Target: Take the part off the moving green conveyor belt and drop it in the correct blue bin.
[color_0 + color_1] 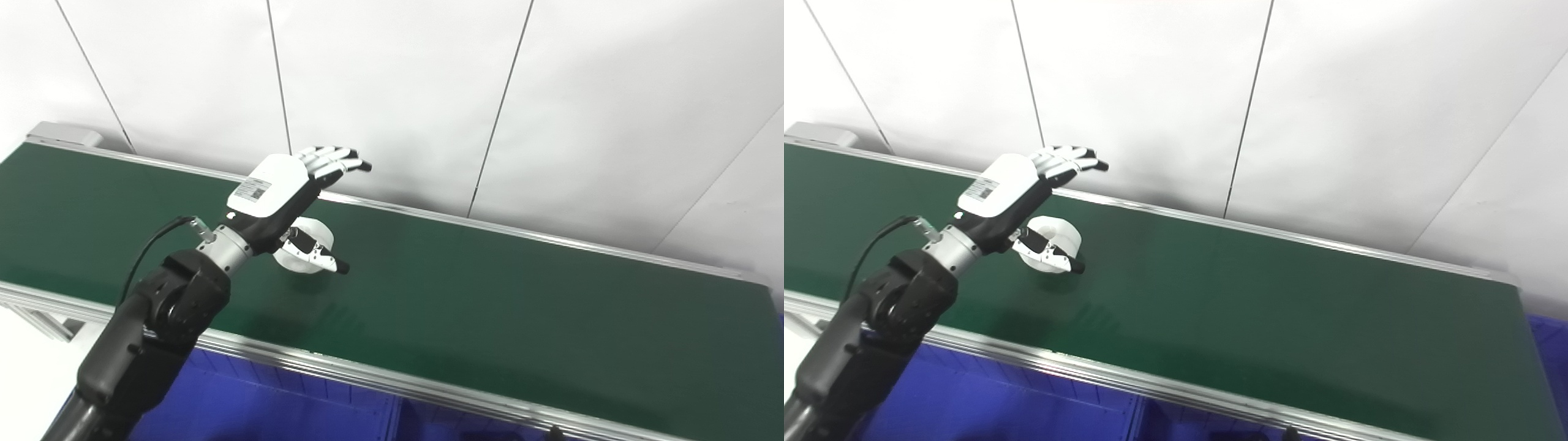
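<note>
The left robot hand (278, 196) sits in the left-centre of the frame, its dark arm (141, 331) rising from the lower left corner. It is held wide and holds nothing: the fingers (334, 160) stretch out flat toward the upper right, reaching over the far metal rail of the conveyor, while the thumb (315, 250) juts out lower down, well apart from them. A white plate with a small printed label covers the back of the robot hand. A black cable (150, 245) loops out from the wrist on its left side.

The part (306, 245), a white ring-shaped piece like a short roll, lies on the green conveyor belt (490, 294) just below and to the right of the palm, partly hidden behind the thumb. Whether the thumb touches it cannot be told; the fingers are clear of it.

The belt runs as a broad band from the upper left of the frame down to the right edge, framed by silver rails (343, 367). Along the bottom of the frame, below the near rail, lie the blue bins (257, 410), with a divider wall visible between two of them. A white panelled wall (551, 92) with thin dark seams fills the top of the frame.

Of the right robot hand, only a dark fingertip shows at the bottom edge, right of centre, in both views.
</note>
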You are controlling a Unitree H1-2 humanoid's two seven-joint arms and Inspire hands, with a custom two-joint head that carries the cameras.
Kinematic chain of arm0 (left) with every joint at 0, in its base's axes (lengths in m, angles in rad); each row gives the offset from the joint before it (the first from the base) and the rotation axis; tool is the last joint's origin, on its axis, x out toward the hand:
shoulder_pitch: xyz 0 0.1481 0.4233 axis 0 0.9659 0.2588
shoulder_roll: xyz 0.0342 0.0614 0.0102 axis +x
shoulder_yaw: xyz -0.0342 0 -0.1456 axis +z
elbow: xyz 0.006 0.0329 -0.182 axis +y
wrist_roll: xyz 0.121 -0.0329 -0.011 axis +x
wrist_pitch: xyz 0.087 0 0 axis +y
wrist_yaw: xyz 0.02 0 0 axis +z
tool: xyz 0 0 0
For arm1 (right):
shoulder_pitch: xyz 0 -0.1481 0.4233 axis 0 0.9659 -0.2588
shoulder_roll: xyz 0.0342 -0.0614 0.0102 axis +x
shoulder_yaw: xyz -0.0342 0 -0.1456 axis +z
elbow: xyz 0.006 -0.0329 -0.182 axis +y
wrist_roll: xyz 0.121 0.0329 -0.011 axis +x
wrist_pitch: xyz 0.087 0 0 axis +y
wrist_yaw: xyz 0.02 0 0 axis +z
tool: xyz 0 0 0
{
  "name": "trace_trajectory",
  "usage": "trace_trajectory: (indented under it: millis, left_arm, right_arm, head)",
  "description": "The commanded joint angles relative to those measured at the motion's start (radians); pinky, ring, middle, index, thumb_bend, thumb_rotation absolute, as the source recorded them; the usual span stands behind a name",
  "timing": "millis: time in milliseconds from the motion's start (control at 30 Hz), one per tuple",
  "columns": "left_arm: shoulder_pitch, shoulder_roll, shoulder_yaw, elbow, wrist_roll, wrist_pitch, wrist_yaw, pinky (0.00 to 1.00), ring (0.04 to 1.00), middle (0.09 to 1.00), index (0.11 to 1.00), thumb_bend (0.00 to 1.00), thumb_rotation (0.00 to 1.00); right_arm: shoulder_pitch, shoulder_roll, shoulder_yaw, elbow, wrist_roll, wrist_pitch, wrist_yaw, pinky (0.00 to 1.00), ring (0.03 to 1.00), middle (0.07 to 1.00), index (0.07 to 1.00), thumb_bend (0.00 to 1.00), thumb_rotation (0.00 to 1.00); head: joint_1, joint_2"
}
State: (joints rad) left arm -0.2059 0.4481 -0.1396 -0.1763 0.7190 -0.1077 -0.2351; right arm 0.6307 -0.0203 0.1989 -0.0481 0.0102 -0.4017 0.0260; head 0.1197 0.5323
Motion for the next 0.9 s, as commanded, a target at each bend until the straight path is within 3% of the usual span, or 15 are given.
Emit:
trace_trajectory:
  millis: [0, 433, 667, 767, 800, 867]
  left_arm:
    - [-0.064, 0.037, -0.009, 0.013, 0.023, -0.017, -0.003, 0.94, 0.928, 0.933, 0.861, 1.0, 0.24]
    - [-0.164, 0.04, -0.135, 0.292, 0.093, -0.004, -0.021, 0.92, 0.916, 0.91, 0.88, 1.0, 0.26]
    - [-0.211, 0.025, -0.212, 0.401, 0.174, 0.006, 0.01, 0.87, 0.89, 0.892, 0.867, 1.0, 0.22]
    - [-0.227, 0.007, -0.228, 0.453, 0.187, -0.005, 0.052, 0.84, 0.87, 0.879, 0.853, 1.0, 0.21]
    - [-0.229, 0.001, -0.23, 0.468, 0.188, -0.011, 0.073, 0.78, 0.829, 0.852, 0.825, 1.0, 0.17]
    - [-0.232, -0.026, -0.224, 0.524, 0.179, -0.054, 0.187, 0.68, 0.745, 0.792, 0.771, 1.0, 0.09]
  right_arm:
    - [0.001, 0.001, 0.003, -0.039, -0.01, -0.011, 0.012, 1.0, 0.999, 1.0, 1.0, 0.75, 1.0]
    - [0.004, 0.005, 0.012, -0.041, -0.007, -0.019, 0.015, 1.0, 1.0, 1.0, 1.0, 0.74, 1.0]
    - [0.003, 0.016, 0.014, -0.035, -0.003, -0.036, 0.011, 1.0, 1.0, 1.0, 1.0, 0.73, 1.0]
    - [0.009, 0.019, 0.014, -0.047, -0.007, -0.023, 0.01, 1.0, 0.999, 1.0, 1.0, 0.72, 1.0]
    - [0.012, 0.02, 0.015, -0.053, -0.006, -0.015, 0.01, 1.0, 1.0, 1.0, 1.0, 0.72, 1.0]
    - [0.014, 0.02, 0.015, -0.052, -0.01, -0.019, 0.009, 1.0, 0.999, 1.0, 1.0, 0.72, 1.0]
  head:
    - [-0.004, 0.001]
    - [-0.016, 0.01]
    - [-0.021, 0.014]
    - [-0.024, 0.015]
    - [-0.024, 0.015]
    - [-0.026, 0.017]
